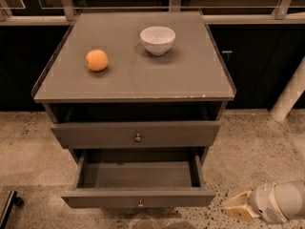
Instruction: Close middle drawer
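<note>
A grey-brown cabinet (pixel 133 93) is being viewed from the front and above, standing on a speckled floor (pixel 252 142). The middle drawer (pixel 105 199) is being found pulled well out towards the camera, its bare inside exposed and its low front carrying a tiny knob (pixel 140 203) at the centre. Directly above it, the top drawer (pixel 95 135), with a taller front and a larger knob (pixel 138 138), is being seen almost pushed in, with a dark gap showing between its front and the cabinet top. On the cabinet top, an orange (pixel 96 60) is being noted at the left and a white bowl (pixel 157 39) upright towards the back, right of centre; the two are well apart. The gripper (pixel 237 208) is being held low at the bottom right of the view, just beside the right end of the middle drawer's front, apart from it and pointing towards it. Its tan tip is being carried by a white rounded arm (pixel 281 206) entering from the right edge. The gripper is pressed together, and nothing is being seen held in it.
</note>
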Controlling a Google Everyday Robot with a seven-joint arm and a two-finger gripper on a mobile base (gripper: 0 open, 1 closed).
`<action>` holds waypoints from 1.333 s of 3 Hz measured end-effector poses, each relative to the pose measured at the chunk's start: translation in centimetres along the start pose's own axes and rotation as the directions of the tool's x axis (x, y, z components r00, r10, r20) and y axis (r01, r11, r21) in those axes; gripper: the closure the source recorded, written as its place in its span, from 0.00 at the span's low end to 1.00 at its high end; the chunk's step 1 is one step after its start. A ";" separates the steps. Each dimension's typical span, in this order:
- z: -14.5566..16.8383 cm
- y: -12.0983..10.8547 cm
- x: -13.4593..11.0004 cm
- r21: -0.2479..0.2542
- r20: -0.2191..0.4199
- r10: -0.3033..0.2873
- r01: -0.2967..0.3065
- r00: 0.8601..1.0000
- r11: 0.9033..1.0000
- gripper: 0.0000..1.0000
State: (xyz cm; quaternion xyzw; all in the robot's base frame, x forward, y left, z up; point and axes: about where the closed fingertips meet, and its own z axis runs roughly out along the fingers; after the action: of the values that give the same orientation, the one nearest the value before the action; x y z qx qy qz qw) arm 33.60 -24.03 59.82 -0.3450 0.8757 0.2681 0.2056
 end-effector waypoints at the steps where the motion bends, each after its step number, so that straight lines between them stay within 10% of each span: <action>1: 3.4 -4.0 1.5 -0.030 0.067 0.051 -0.049 0.996 0.998 1.00; 4: 11.1 -8.8 4.2 -0.119 0.142 0.169 -0.153 0.975 0.981 1.00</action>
State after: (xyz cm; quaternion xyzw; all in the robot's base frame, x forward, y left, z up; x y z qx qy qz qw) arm 38.97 -24.77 46.02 -0.2620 0.8670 0.3561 0.2301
